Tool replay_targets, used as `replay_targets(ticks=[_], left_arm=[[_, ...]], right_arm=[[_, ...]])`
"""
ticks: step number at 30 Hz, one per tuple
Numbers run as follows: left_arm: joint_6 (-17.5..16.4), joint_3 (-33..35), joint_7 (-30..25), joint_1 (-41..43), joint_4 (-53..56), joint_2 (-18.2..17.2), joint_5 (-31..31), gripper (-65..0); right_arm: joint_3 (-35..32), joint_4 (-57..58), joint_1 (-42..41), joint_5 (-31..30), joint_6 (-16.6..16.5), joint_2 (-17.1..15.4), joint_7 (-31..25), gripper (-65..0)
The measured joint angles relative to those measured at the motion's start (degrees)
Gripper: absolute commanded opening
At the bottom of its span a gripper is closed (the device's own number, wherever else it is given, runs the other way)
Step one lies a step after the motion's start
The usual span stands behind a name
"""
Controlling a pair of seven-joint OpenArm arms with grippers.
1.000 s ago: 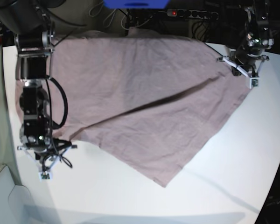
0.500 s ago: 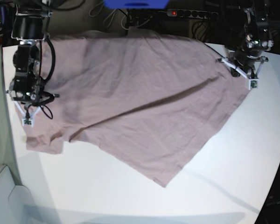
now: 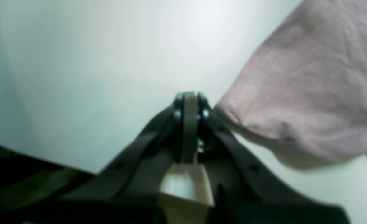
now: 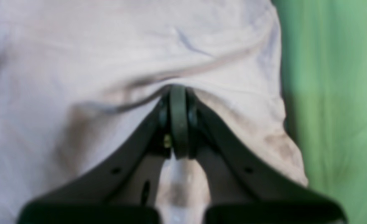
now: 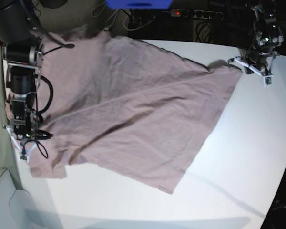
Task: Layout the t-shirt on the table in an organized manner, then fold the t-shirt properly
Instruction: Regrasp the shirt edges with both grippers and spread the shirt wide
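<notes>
The mauve-pink t-shirt (image 5: pixel 133 105) lies spread over the left and middle of the white table (image 5: pixel 238 157), wrinkled, with one corner pointing to the front. My right gripper (image 5: pixel 21 136) stands at the shirt's left edge. In the right wrist view it (image 4: pixel 178 93) is shut, with a crease of the t-shirt (image 4: pixel 109 46) drawn into its tips. My left gripper (image 5: pixel 254 64) is at the back right, just past the shirt's right corner. The left wrist view shows it (image 3: pixel 188 98) shut with nothing between its fingers, held above bare table (image 3: pixel 93 62), the t-shirt (image 3: pixel 311 93) right beside it.
A power strip (image 5: pixel 195 13) with a red light and loose cables lie behind the table, next to a blue object (image 5: pixel 138 4). The table's left edge runs close by my right gripper, with a green surface (image 4: pixel 336 109) beyond it.
The shirt has slid left and its long dark fold has flattened. Its right corner has come out from under the left gripper. The right arm swung back, then forward again along the left edge.
</notes>
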State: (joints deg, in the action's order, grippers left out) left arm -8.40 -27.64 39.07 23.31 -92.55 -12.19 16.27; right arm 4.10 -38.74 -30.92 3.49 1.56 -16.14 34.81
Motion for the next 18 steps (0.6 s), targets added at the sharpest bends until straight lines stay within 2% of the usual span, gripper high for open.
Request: replay_targets(ticks=[4, 7, 11, 14, 18], left_arm=[[-0.04, -1.22, 1.05, 0.52, -1.88, 0.72, 6.51, -64.9], [-0.20, -2.73, 0.68, 0.61, -6.23, 0.61, 12.94, -64.9], [0.48, -2.71, 0.94, -0.72, -12.76, 0.13, 16.63, -64.9], [0.68, 3.39, 0.74, -7.41, -14.12, 0.13, 16.68, -64.9], [0.02, 14.53, 1.03, -18.27, -10.36, 0.31, 10.82, -64.9]], right_arm=[[-5.05, 1.53, -3.08, -0.42, -0.04, 2.36, 0.50, -65.0], [-5.57, 1.51, -3.67, -1.57, -0.87, 3.32, 0.70, -65.0], [-5.27, 1.53, -3.65, -2.32, -1.55, 2.97, 0.24, -65.0], [-5.27, 0.66, -3.48, -2.95, -1.79, 2.64, 0.52, -65.0], [-3.45, -8.31, 0.63, -3.28, -2.21, 1.88, 6.60, -65.0]])
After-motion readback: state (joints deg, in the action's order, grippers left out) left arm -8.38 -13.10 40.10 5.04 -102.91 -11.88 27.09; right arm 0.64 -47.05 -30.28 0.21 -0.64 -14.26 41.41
